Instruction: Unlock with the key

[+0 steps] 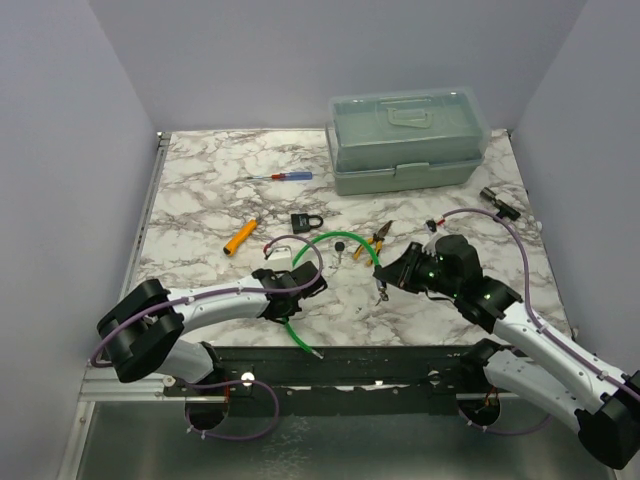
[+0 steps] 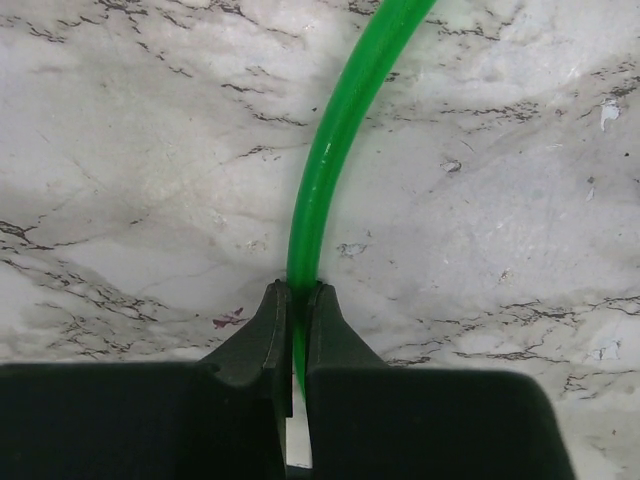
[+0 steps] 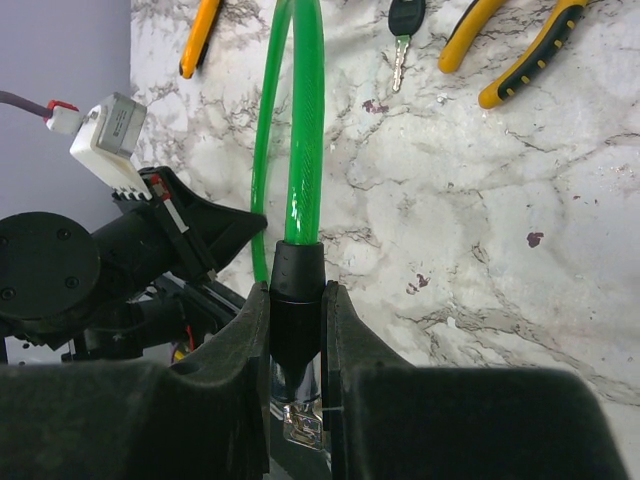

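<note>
Marble table carrying a pale green toolbox at its far edge. A looped green cable is gripped at two places: the left end effector is pressed together on the bare cable, and the right end effector pinches its black end cap. Between the cable's arc and the yellow-handled pliers lies the key, dark-headed with a short silver blade, flat on the table and apart from both end effectors.
</note>
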{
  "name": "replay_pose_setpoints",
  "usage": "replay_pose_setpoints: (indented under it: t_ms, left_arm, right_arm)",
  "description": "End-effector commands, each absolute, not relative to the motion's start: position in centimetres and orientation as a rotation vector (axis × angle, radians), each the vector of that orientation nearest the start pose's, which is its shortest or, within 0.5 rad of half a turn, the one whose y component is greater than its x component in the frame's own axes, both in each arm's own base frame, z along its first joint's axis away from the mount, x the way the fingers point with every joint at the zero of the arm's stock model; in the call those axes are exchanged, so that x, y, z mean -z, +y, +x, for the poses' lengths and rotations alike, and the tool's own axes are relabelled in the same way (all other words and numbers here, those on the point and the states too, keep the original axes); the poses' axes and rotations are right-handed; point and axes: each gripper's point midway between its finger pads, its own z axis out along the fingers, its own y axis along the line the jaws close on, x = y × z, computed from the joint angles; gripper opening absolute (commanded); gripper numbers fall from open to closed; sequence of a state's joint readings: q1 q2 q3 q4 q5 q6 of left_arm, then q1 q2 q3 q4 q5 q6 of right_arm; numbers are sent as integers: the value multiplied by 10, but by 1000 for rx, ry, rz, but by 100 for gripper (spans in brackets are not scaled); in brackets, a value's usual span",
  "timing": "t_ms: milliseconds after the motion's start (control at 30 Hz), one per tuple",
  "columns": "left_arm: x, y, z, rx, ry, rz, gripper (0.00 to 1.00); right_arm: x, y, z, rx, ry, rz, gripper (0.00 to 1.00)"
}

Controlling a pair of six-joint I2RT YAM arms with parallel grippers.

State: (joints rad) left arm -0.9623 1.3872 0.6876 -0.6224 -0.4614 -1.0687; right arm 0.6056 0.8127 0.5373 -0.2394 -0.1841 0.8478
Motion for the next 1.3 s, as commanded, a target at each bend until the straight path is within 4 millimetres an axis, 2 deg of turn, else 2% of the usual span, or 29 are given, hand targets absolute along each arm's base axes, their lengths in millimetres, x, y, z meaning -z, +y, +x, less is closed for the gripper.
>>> replay_pose_setpoints:
  t_ms: [0,167,333,533,600,633,767,933,1067,1167,1267]
  left_arm:
    - [-17,-184,190,35,2554,-197,0]
    - [-55,-174,207,34,2464,-214,0]
    - [-95,-149,233,20,2350,-302,0]
    - [-132,-119,271,-76,2235,-359,0]
    - [-138,-114,284,-113,2223,-363,0]
    - [-140,-114,290,-123,2218,-364,0]
    - [-140,-112,315,-175,2207,-328,0]
    - [-121,-105,344,-251,2247,-286,0]
    - [-102,-109,361,-232,2297,-269,0]
    - [-91,-113,372,-239,2329,-238,0]
    - [-70,-117,380,-271,2378,-194,0]
  right_arm:
    - [-161,217,197,-1065,2226,111,0]
    - [-175,230,199,-1133,2181,25,0]
    - [-186,247,210,-1188,2146,-45,0]
    - [-194,269,242,-1201,2107,-53,0]
    - [-193,274,258,-1156,2108,-59,0]
    - [-185,276,267,-1115,2134,-58,0]
    - [-169,275,309,-956,2183,-68,0]
    - [-142,257,349,-807,2270,-87,0]
    - [-118,249,371,-732,2341,-169,0]
    - [-98,245,380,-736,2395,-215,0]
    - [-78,236,390,-678,2435,-215,0]
